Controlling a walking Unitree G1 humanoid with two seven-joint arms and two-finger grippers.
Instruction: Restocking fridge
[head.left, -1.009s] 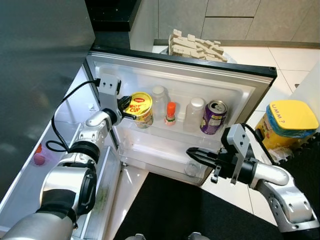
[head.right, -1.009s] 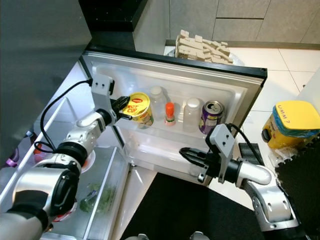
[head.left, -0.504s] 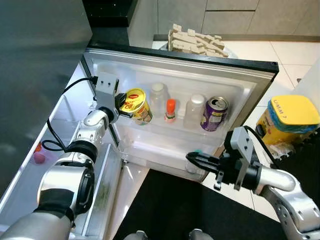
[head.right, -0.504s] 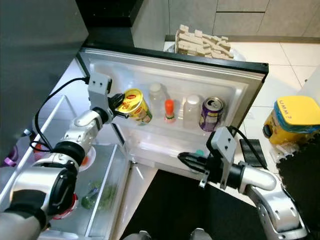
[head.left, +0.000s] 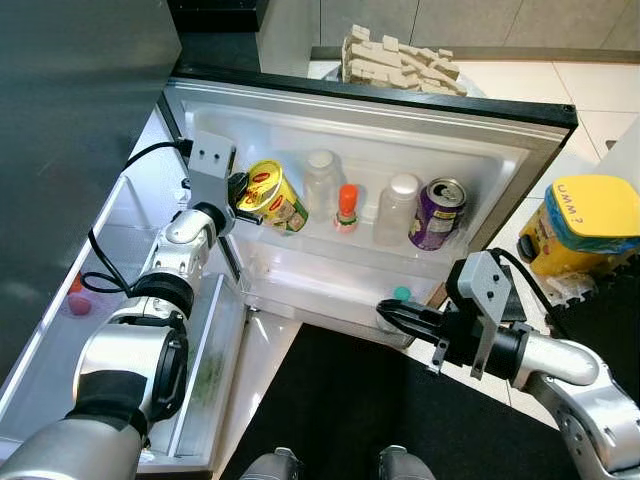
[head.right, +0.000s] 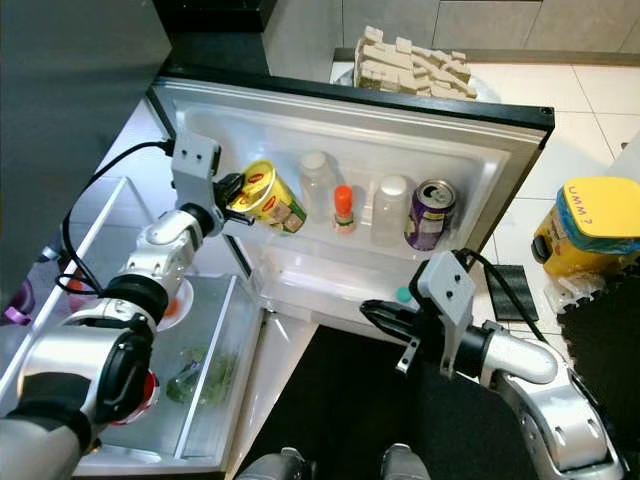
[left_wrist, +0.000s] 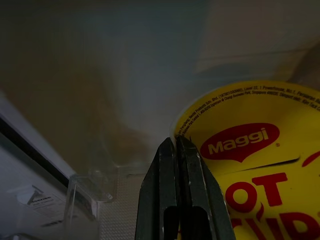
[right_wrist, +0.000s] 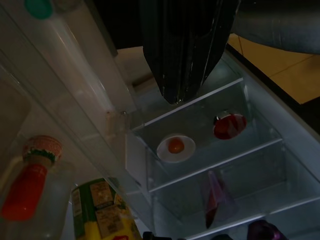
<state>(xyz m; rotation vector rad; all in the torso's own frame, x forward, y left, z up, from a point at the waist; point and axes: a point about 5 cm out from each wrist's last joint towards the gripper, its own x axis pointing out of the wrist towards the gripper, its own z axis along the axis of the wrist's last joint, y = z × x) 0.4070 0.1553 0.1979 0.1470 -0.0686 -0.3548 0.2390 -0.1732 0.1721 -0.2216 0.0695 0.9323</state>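
Now | yellow Maggi cup tilted, door shelf | left gripper pinching its rim

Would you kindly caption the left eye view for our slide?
Left gripper tilts a yellow noodle cup on the fridge door shelf.

"maggi" on yellow cup lid
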